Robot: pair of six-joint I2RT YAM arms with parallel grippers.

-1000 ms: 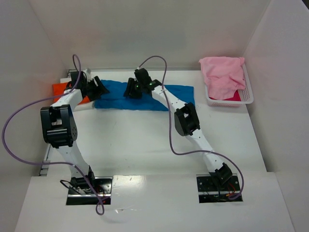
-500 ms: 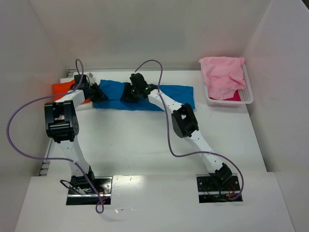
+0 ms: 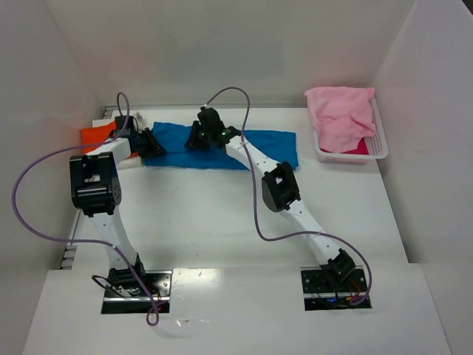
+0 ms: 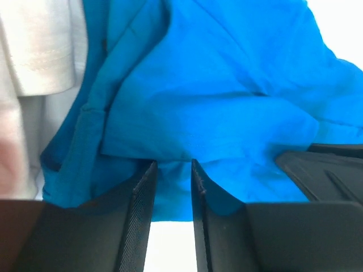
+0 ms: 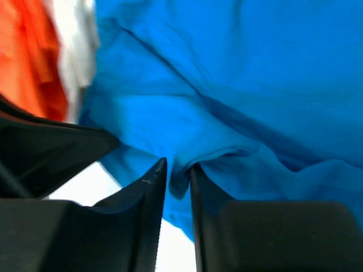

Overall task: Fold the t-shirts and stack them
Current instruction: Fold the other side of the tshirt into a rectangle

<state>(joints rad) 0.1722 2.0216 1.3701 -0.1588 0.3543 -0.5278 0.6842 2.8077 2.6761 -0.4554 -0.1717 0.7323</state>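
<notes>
Two arms, same build. Left arm and right arm: white link shells, bulky black joint housings. Purple cable loops wide off left arm. Second purple cable trails along right arm. Black base plates at each foot, thin wiring on top. Green light near right wrist. Left gripper fingers: matte black, flat, finely ribbed inner faces. Right gripper fingers: same, tips tapered.

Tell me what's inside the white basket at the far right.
A crumpled pale pink t-shirt fills the white basket, spilling over its rim. A darker pink cloth peeks out beneath it at the near side. Anything deeper is covered.
</notes>
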